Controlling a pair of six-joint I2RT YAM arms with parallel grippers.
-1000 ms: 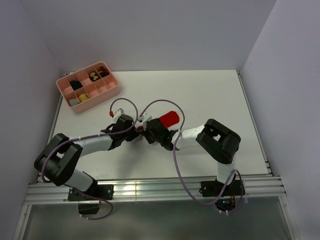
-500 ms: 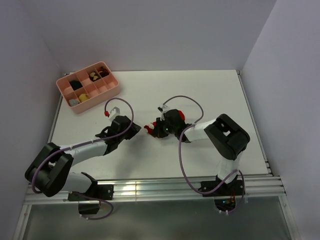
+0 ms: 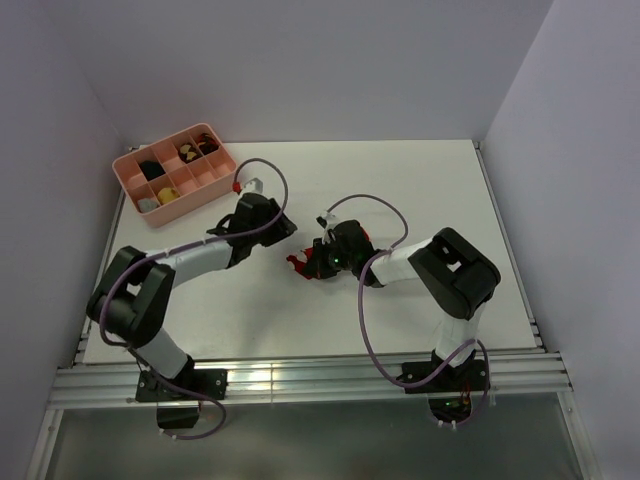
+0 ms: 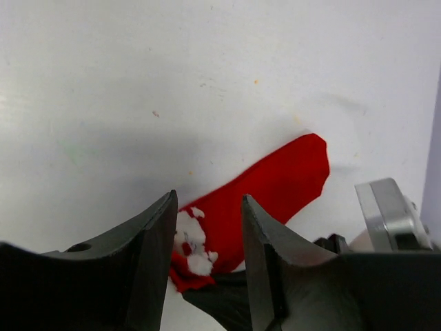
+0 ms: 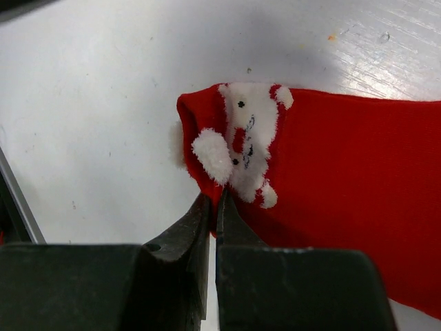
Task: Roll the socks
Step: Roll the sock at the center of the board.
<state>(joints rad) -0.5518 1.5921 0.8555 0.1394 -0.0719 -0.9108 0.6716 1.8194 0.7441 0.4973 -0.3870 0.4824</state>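
Note:
The red socks (image 5: 344,172) lie flat on the white table, with a fuzzy white face mark (image 5: 241,134) at the near end. My right gripper (image 5: 215,201) is shut on the edge of that end. In the top view the right gripper (image 3: 303,264) covers most of the socks (image 3: 297,262); only red bits show. My left gripper (image 3: 283,228) is open and empty, up-left of the socks and apart from them. In the left wrist view the socks (image 4: 275,183) show between and beyond the open left gripper (image 4: 208,198).
A pink compartment tray (image 3: 225,185) with black, yellow and grey bundles stands at the back left. Purple cables loop over both arms. Grey walls close in the table on the left, right and back.
My left gripper has pulled back from the socks, away toward the back of the table. My right gripper has kept hold of the socks' end; it has barely moved since half a second ago.

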